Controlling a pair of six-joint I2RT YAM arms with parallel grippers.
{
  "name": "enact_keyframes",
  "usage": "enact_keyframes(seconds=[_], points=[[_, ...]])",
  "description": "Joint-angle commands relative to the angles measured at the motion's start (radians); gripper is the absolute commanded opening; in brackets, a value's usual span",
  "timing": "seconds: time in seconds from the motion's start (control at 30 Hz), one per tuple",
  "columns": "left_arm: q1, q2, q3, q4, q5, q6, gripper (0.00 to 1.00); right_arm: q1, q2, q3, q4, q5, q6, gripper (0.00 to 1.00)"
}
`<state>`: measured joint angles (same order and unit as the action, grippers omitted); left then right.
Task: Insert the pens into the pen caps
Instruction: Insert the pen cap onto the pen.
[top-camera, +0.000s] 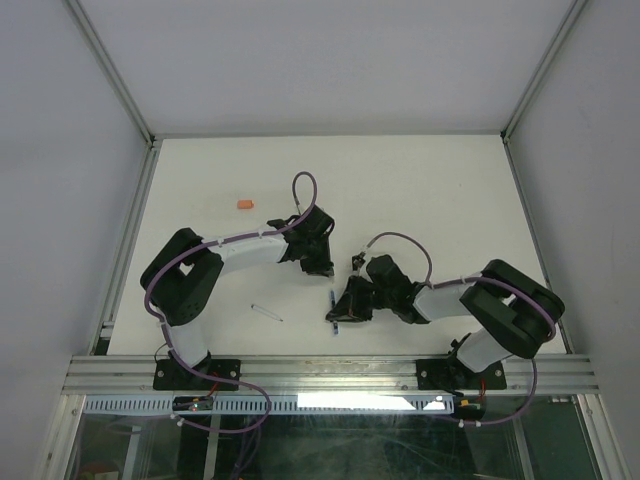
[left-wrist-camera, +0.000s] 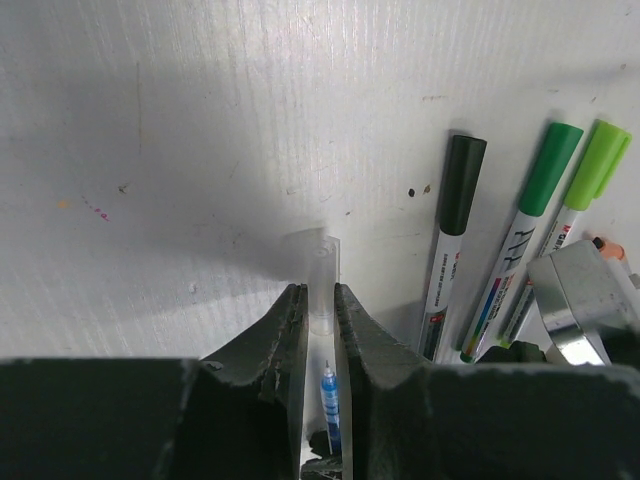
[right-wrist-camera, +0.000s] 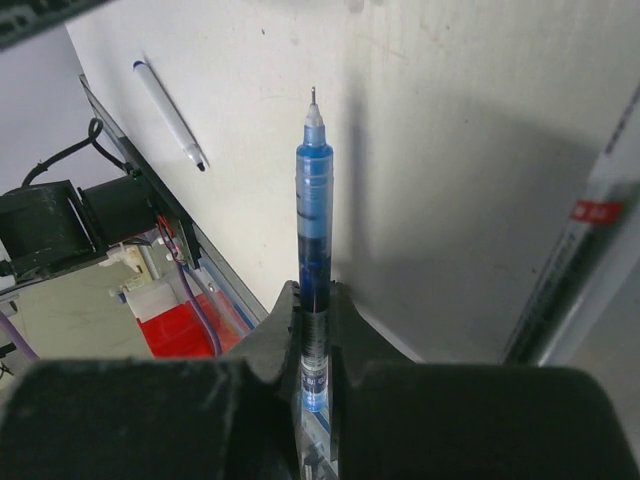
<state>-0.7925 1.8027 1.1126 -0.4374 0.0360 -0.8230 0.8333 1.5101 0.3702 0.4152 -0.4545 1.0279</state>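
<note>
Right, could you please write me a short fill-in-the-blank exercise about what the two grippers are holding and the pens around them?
1. The right gripper is shut on a ___ pen with a bare tip.
2. The left gripper is shut on a ___ cap.
3. The loose cap lying alone on the table is ___.
4. The capped marker nearest the left gripper has a ___ top.
Missing words: blue; clear; orange; black.

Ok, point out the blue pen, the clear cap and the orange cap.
blue pen (right-wrist-camera: 311, 200), right wrist view, ink-filled barrel.
clear cap (left-wrist-camera: 321, 275), left wrist view, its upper wall.
orange cap (top-camera: 245, 204), top external view, its middle.
</note>
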Motion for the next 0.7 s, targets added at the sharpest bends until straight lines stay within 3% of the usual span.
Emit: enact_keyframes(seconds=[0.0, 0.47, 0.67], points=[[-0.007, -0.011, 0.008, 0.025, 0.021, -0.001, 0.16, -0.014, 0.036, 0.031, 0.116, -0.036, 0.036, 0.00], [-0.008, 0.004, 0.014, 0.019, 0.021, 0.002, 0.16, -0.047, 0.058, 0.034, 0.077, -0.012, 0.045, 0.00], [-0.008, 0.044, 0.081, -0.063, -0.036, 0.012, 0.18, -0.047, 0.004, 0.036, -0.004, -0.006, 0.012, 0.00]])
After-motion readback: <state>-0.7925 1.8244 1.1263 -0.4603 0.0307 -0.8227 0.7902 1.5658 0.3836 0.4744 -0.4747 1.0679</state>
